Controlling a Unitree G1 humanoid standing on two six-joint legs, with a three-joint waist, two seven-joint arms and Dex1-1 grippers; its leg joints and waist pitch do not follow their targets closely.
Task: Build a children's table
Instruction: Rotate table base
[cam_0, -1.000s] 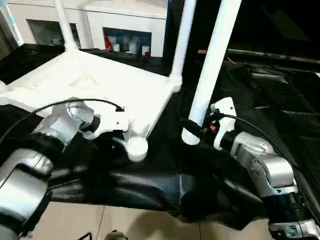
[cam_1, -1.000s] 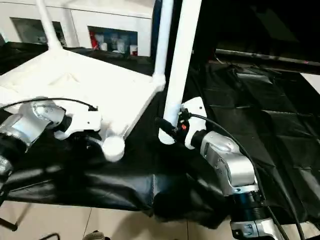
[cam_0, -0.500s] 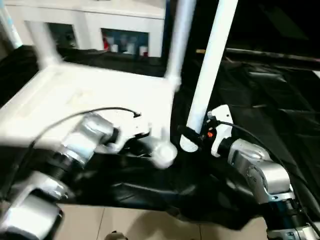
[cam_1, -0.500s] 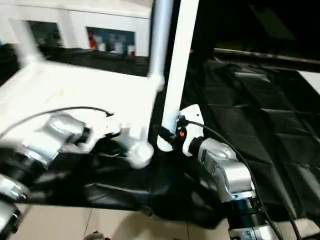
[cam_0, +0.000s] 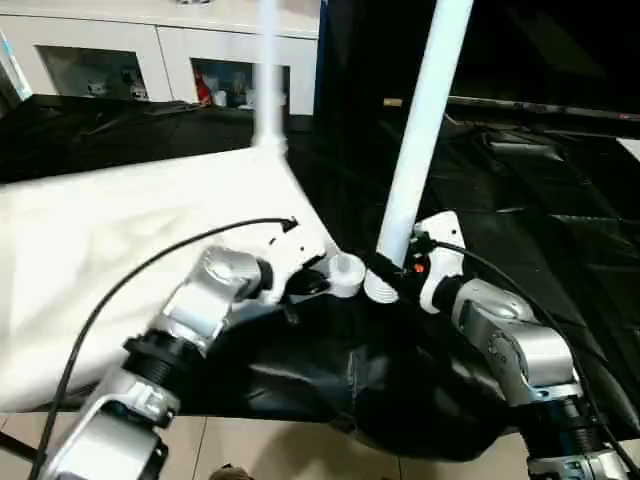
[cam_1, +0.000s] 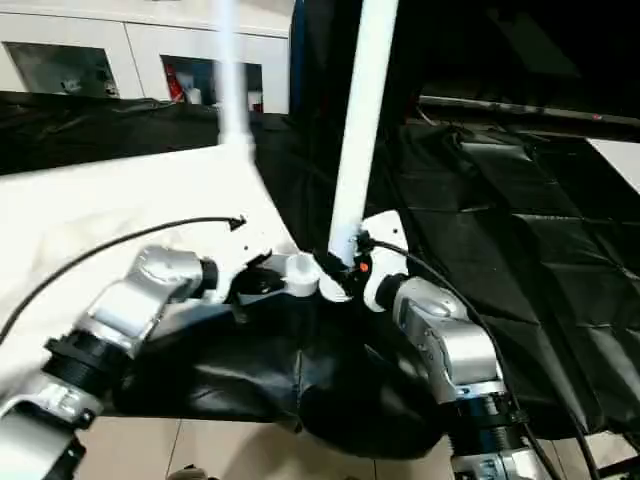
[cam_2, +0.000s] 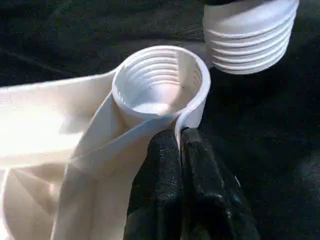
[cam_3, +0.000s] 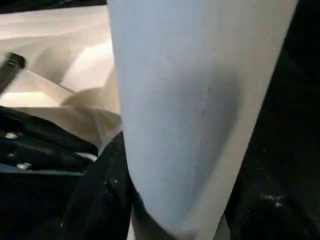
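1. The left gripper (cam_2: 179, 150) has its two black fingers pressed almost together, pinching a thin white rib of the white plastic rectangular tabletop (cam_0: 120, 250) right at its round threaded corner socket (cam_2: 159, 85).
2. The tabletop lies underside up on the black sheet (cam_0: 520, 200), with one long white tapered leg (cam_0: 268, 80) already standing at a far corner.
3. The right gripper (cam_0: 390, 268) is closed around a second long white tubular leg (cam_0: 420, 130), holding it upright.
4. That leg's ribbed threaded end (cam_2: 250, 35) sits just beside the gripped socket, apart from it.
5. A white cabinet with glass doors (cam_0: 150, 60) stands behind.
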